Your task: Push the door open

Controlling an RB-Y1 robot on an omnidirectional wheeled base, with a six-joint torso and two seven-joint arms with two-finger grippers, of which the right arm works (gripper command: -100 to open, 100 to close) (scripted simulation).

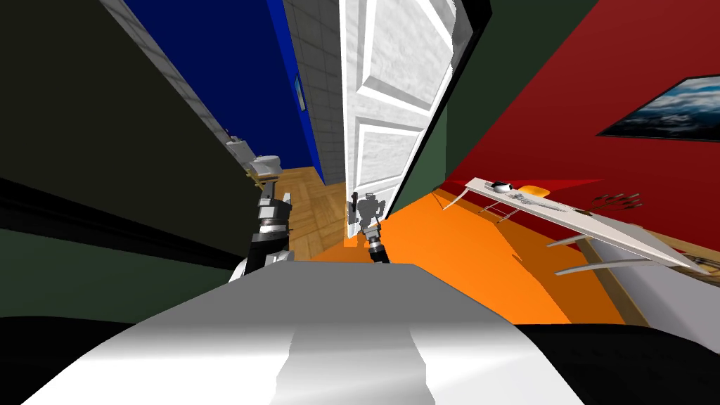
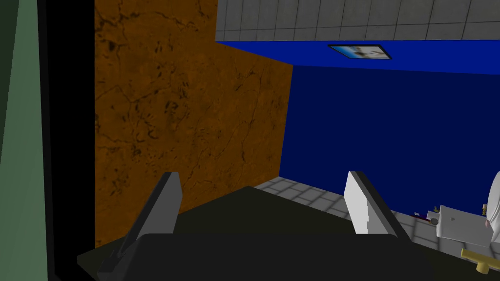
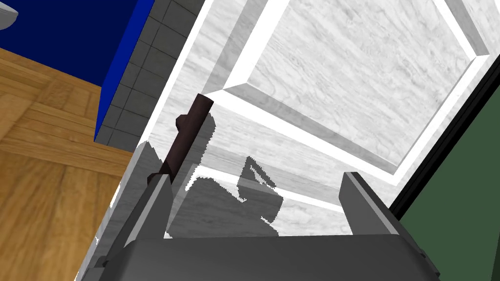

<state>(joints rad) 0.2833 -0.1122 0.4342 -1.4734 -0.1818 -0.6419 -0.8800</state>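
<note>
Door (image 1: 394, 105): white, with raised rectangular panels and a faint marbled grain. It stood ajar straight ahead. Its handle-side edge was clear of the frame, leaving an opening onto a wooden parquet floor (image 1: 309, 204) with a grey tiled wall (image 1: 320, 84) beyond. The far edge lay against a black strip and a dark green wall (image 1: 425, 151).

Handle (image 3: 188, 131): a dark brown straight bar, low on the panel near the free edge.

Right gripper (image 3: 256, 180): fingers spread wide and holding nothing, close to the door's face, where its shadow fell. One finger (image 3: 156, 195) was just beside the handle's lower end – contact could not be confirmed.

Left gripper (image 1: 273, 211): spread wide and empty, beside the opening over the parquet.

Orange floor (image 1: 457, 239) extended to the right as far as a thin white table (image 1: 598, 225) against a red wall (image 1: 562, 105).
</note>
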